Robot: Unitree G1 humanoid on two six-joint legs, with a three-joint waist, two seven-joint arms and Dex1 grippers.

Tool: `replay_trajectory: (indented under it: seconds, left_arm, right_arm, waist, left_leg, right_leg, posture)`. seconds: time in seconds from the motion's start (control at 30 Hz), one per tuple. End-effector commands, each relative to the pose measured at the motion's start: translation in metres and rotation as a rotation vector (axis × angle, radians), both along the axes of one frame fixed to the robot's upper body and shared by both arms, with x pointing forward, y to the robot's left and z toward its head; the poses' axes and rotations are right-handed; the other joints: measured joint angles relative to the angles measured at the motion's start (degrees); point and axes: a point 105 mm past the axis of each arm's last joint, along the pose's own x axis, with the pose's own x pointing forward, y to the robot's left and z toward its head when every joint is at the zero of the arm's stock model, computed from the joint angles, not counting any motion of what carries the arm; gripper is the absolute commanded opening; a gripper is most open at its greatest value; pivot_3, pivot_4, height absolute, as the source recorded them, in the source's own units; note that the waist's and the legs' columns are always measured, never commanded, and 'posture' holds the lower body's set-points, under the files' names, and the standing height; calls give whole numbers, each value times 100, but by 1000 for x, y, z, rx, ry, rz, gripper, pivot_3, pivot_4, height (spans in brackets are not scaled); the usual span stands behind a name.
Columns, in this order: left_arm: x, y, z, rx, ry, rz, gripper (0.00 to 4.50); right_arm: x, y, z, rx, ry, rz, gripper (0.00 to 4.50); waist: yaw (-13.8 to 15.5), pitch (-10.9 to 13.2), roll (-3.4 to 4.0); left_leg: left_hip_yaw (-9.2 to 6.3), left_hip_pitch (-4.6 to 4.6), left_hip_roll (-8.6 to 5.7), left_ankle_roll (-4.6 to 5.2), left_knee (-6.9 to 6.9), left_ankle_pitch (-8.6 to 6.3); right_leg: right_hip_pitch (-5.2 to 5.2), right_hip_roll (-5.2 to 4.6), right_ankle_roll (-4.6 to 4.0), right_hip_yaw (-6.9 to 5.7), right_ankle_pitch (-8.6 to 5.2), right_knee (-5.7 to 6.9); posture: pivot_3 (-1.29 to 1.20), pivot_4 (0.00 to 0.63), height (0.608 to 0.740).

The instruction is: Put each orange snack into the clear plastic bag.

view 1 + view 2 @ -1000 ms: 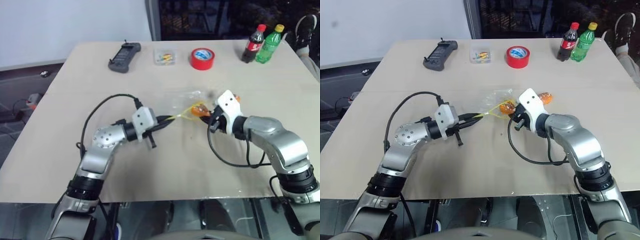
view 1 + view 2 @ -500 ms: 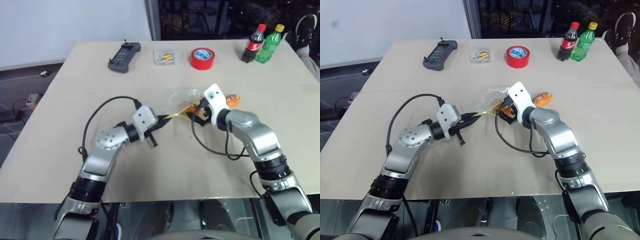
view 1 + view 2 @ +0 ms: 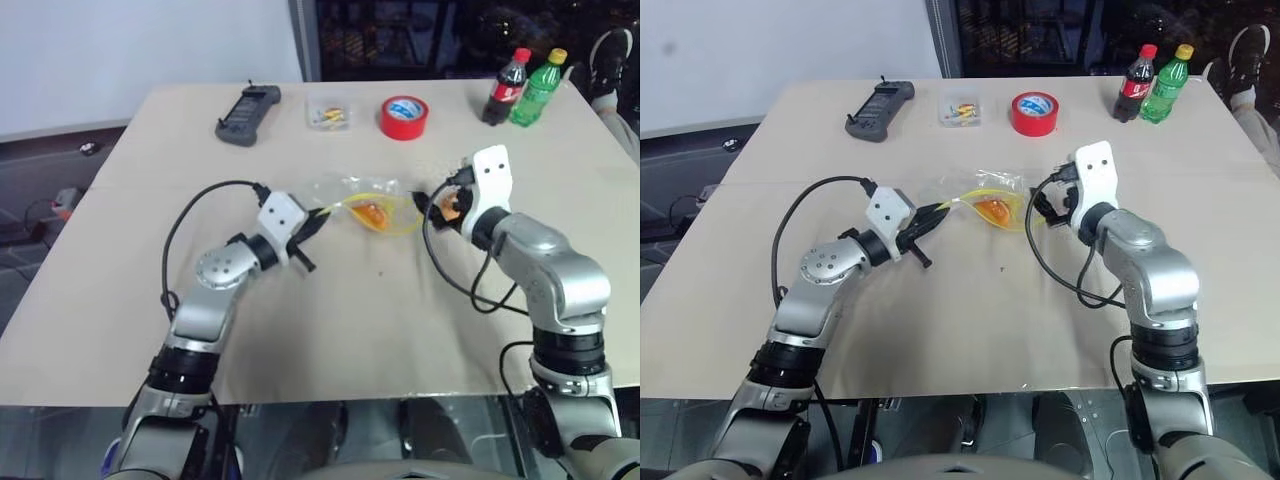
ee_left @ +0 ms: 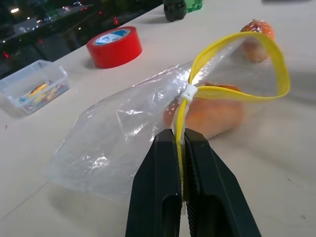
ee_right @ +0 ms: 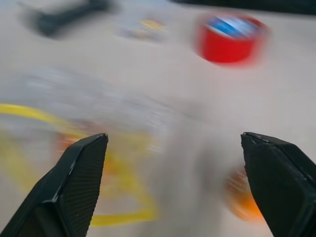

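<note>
- Left gripper is pinched shut on the yellow seal strip of the clear plastic bag, holding its mouth up in a loop.
- Right gripper has its jaws wide apart with nothing between them; we see it just right of the bag, on the side away from the left gripper.
- One orange snack sits inside the bag, showing through the plastic just past the seal strip.
- Second orange snack lies on the table, outside the bag, just beyond its open mouth and close to the right gripper.
- We judge the task about half done: one snack bagged, one left to pick up and drop through the held-open mouth.
- Far past the bag: red tape roll with a blue-and-white label we can't read, small clear box, black handheld device.
- Two bottles far right of the bag, one dark with red cap, one green with yellow cap; label text not legible.
</note>
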Motion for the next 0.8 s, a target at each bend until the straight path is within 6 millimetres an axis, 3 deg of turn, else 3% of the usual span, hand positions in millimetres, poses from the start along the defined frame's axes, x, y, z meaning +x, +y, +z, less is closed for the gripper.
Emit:
replay_trajectory:
  seconds: [0.03,0.27,0.57,0.8]
  left_arm:
    - [2,1,17,-10,-58,19,0]
    - [2,1,20,-6,-68,38,0]
    - [-2,2,21,1,-68,45,0]
    - [-3,4,20,-2,-64,57,0]
  right_arm:
    - [15,-11,-5,27,-22,-221,4469]
    - [34,-14,-29,30,4,-523,4469]
    - [51,-22,-37,48,-28,-638,4469]
    - [52,-22,-36,23,-67,-547,1302]
  waist:
    - [-13,-1,0]
    - [-33,-1,2]
    - [-87,-2,3]
    - [-171,-2,3]
  left_leg:
    - [2,0,0,0,0,0]
    - [24,6,3,-1,-3,1]
    - [28,7,3,0,-3,1]
    - [27,7,4,0,-3,0]
  right_leg:
    - [-1,0,0,3,0,0]
    - [-9,5,0,23,1,8]
    - [-10,8,1,27,2,9]
    - [-9,9,1,28,2,9]
  posture:
    - [0,150,740]
    - [0,150,740]
    - [0,150,740]
    - [0,150,740]
